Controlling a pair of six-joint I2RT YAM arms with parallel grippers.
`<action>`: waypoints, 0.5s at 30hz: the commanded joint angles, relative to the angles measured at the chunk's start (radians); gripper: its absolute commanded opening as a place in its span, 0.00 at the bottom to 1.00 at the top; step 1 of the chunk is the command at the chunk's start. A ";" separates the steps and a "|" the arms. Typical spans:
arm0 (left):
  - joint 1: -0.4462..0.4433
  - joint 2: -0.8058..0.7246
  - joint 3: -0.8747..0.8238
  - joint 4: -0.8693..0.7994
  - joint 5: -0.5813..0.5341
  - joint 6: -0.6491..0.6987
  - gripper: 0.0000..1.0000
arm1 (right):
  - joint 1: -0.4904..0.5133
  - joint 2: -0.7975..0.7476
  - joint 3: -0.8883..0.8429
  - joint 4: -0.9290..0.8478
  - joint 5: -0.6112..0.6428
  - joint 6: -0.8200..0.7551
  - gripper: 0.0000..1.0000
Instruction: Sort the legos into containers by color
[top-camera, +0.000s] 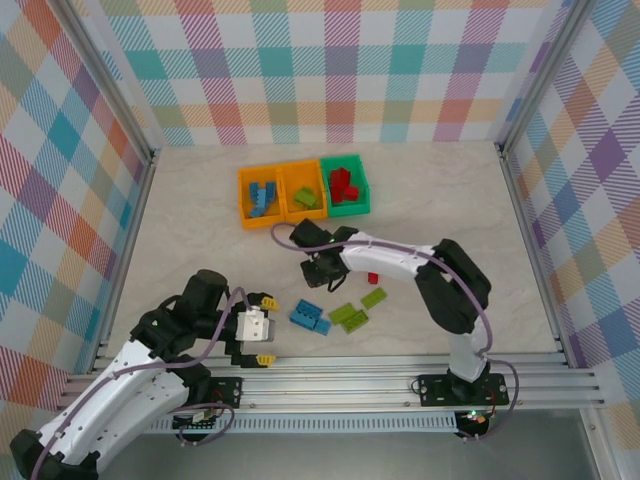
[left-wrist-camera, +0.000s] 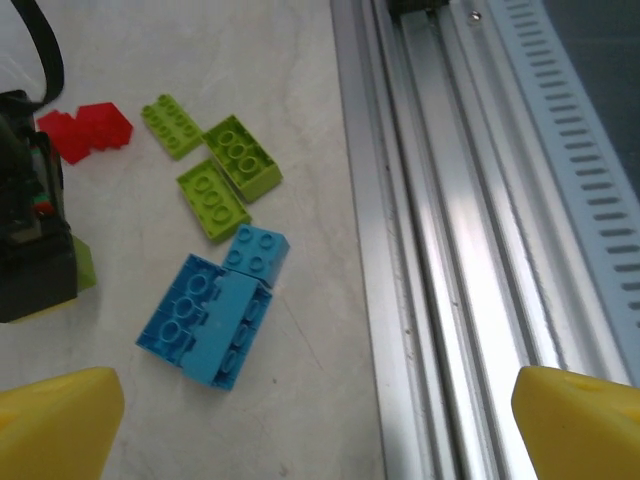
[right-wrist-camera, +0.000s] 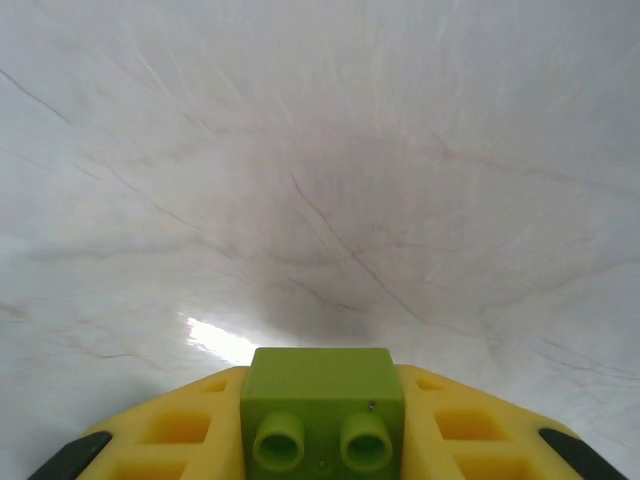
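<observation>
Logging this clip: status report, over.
Left gripper jaws open, empty. Right gripper jaws shut on lime brick. Loose bricks unsorted. Path to bins clear.

The top camera hangs above and behind the two arm bases and faces down and forward. It stands far enough back to take in the whole bench (top-camera: 200, 220), the plaid walls (top-camera: 330, 70) and the containers (top-camera: 303, 190) at the far middle.

The left wrist camera rides on the left tool (top-camera: 267, 330), close over the near edge. It looks down between wide-set yellow fingertips (left-wrist-camera: 60, 425) at the aluminium rail (left-wrist-camera: 440, 250) and the blue legos (left-wrist-camera: 215, 310), a patch the top view shares.

The right wrist camera, on the right tool (top-camera: 320, 272), sits nearest, almost skimming the bench. It faces across bare marble past a lime green lego (right-wrist-camera: 322, 400) gripped between its fingers.
</observation>
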 joint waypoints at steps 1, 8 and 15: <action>0.022 -0.043 -0.038 0.176 0.002 -0.076 1.00 | -0.079 -0.091 0.034 0.141 -0.051 0.005 0.25; 0.042 -0.067 -0.079 0.219 -0.041 -0.069 1.00 | -0.174 0.030 0.183 0.261 0.011 -0.056 0.25; 0.045 -0.034 -0.083 0.224 -0.030 -0.047 1.00 | -0.214 0.236 0.453 0.189 0.049 -0.140 0.27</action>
